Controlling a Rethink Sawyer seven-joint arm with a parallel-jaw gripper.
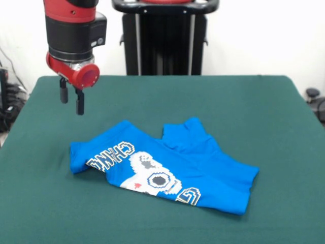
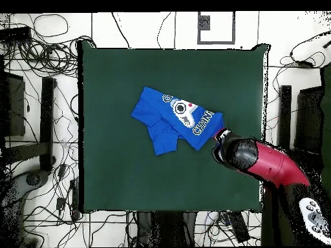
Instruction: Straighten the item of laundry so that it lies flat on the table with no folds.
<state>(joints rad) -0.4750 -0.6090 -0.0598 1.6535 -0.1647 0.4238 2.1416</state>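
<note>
The bright blue T-shirt (image 1: pixel 172 165) lies folded and crumpled near the middle of the dark green table (image 1: pixel 254 112), graphic side up, with white, black and yellow lettering showing. A plain blue part is folded over at the back. It also shows in the overhead view (image 2: pixel 176 117) on the table (image 2: pixel 129 174). My gripper (image 1: pixel 71 99) hangs in the air above the table, to the left of and behind the shirt's left end. Its two black fingers (image 1: pixel 79 101) stand a little apart and hold nothing. In the overhead view the gripper (image 2: pixel 220 137) sits just off the shirt's right end.
The robot's black pedestal (image 1: pixel 165 38) stands behind the table's far edge. Cables and stands (image 2: pixel 45 129) lie on the floor around the table. Bare green cloth surrounds the shirt on all sides.
</note>
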